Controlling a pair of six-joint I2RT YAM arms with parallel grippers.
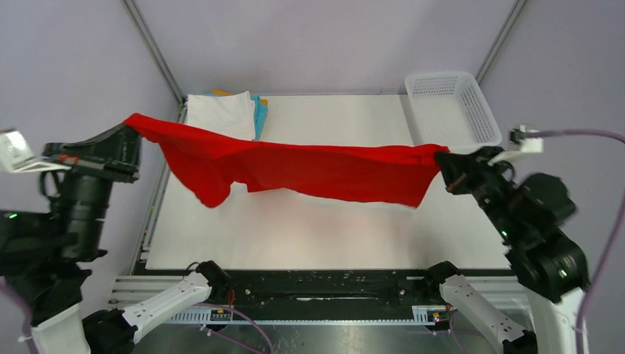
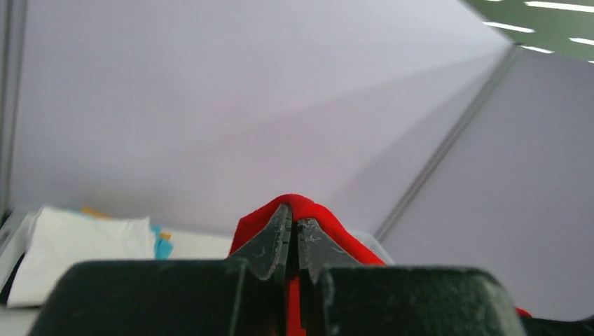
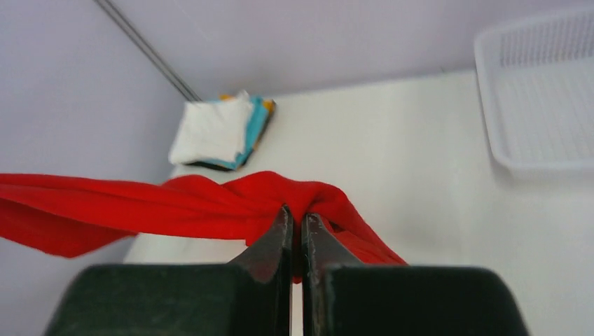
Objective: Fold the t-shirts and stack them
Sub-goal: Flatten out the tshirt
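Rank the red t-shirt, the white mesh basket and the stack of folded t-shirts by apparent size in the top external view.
1. red t-shirt, by far.
2. white mesh basket.
3. stack of folded t-shirts; the red cloth hides its near edge, so 2 and 3 are close.

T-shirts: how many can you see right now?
5. Red shirt held between left gripper and right gripper; white, cyan, orange and dark ones stacked far left. More may hide underneath.
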